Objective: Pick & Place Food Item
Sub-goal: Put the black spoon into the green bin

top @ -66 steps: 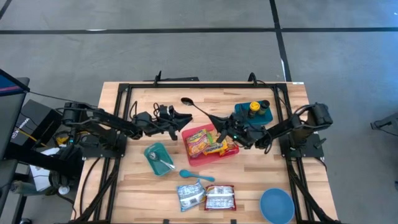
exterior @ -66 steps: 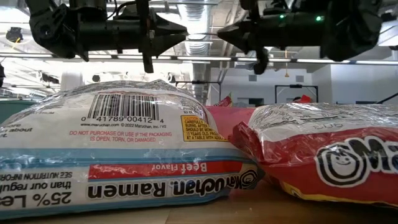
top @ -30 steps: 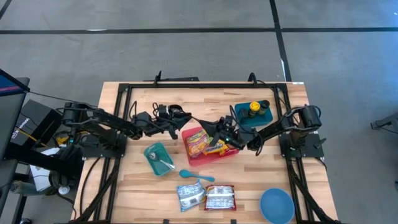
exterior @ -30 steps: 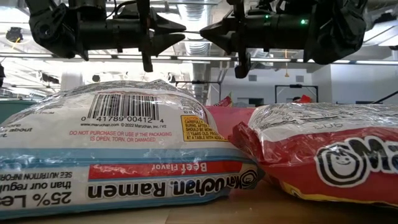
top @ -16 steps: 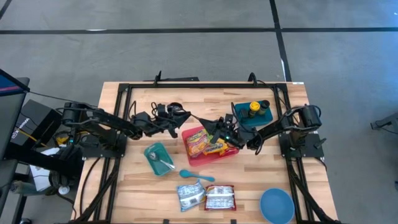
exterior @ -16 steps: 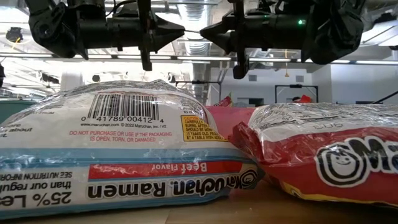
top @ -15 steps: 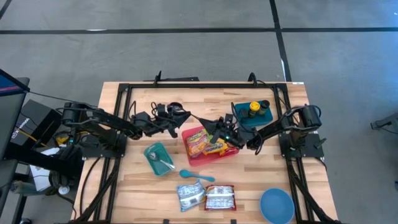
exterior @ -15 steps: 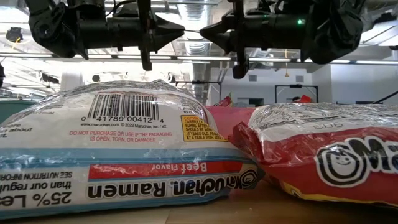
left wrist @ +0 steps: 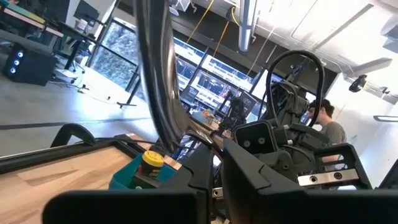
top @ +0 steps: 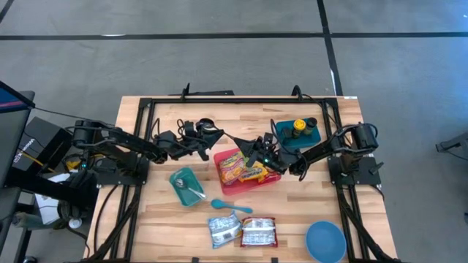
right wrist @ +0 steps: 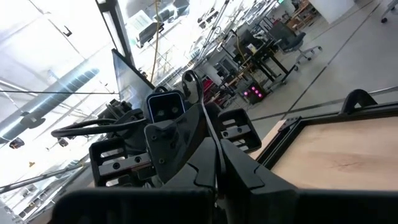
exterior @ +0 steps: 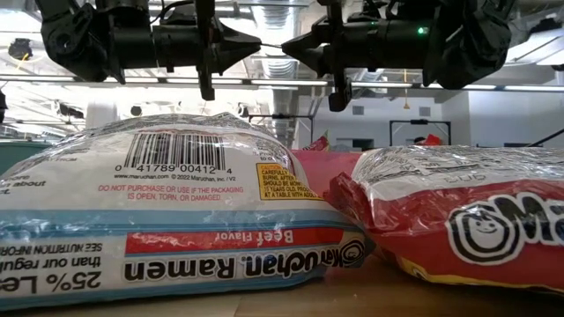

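Tabletop (top: 161, 219): spoon (top: 232, 137) between both grippers

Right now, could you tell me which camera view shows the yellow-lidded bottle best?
The high view: the yellow-lidded bottle stands in the teal tray. The left wrist view shows it small; the low and right wrist views miss it.

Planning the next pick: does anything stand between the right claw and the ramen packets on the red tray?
Nothing visible does, though the right claw, above the ramen packets, is shut on a black spoon.
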Tool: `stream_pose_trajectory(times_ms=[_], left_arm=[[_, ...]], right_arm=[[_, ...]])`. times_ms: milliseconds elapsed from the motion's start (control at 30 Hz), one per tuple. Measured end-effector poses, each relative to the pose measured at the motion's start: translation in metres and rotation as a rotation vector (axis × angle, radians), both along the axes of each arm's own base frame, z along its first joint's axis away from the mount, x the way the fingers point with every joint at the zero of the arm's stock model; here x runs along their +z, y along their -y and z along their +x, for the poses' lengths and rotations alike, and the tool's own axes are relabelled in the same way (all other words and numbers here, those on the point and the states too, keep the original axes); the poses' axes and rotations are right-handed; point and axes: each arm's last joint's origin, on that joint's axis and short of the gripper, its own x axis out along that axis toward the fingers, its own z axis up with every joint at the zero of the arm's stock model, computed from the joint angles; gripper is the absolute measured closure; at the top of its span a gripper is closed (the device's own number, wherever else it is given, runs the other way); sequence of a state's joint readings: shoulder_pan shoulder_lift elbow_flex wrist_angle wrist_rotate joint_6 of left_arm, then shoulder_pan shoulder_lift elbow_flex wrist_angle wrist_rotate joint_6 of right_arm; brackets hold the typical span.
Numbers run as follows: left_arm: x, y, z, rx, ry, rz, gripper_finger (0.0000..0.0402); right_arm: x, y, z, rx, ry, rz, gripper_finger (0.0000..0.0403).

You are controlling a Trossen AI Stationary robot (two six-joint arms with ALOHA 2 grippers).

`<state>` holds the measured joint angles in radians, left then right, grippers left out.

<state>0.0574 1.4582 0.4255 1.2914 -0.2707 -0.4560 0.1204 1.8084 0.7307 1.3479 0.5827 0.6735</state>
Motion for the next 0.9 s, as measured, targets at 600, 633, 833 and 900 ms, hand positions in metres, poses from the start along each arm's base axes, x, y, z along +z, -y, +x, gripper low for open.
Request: stream_pose_trajectory(times_ms=[600, 633, 833, 900], left_arm=[[-0.0013, 0.0005, 0.0008, -0.006, -0.018, 0.016, 0.0391], [-0.0014, 0.0007, 0.0009, -0.009, -0.019, 0.018, 0.0392], [-0.0015, 0.0008, 0.0009, -0.014, -0.019, 0.019, 0.0399], [-0.0018, 0.0007, 0.0009, -0.013, -0.021, 0.018, 0.0398]], right_arm=[[-0.0012, -0.0003, 0.0005, 0.009, -0.014, -0.006, 0.0364], [-0.0011, -0.0003, 0.0005, 0.01, -0.014, -0.007, 0.0361], [-0.0021, -0.0003, 0.0009, 0.009, -0.025, -0.008, 0.0353], [-0.0027, -0.0004, 0.0011, 0.009, -0.032, -0.009, 0.0351]])
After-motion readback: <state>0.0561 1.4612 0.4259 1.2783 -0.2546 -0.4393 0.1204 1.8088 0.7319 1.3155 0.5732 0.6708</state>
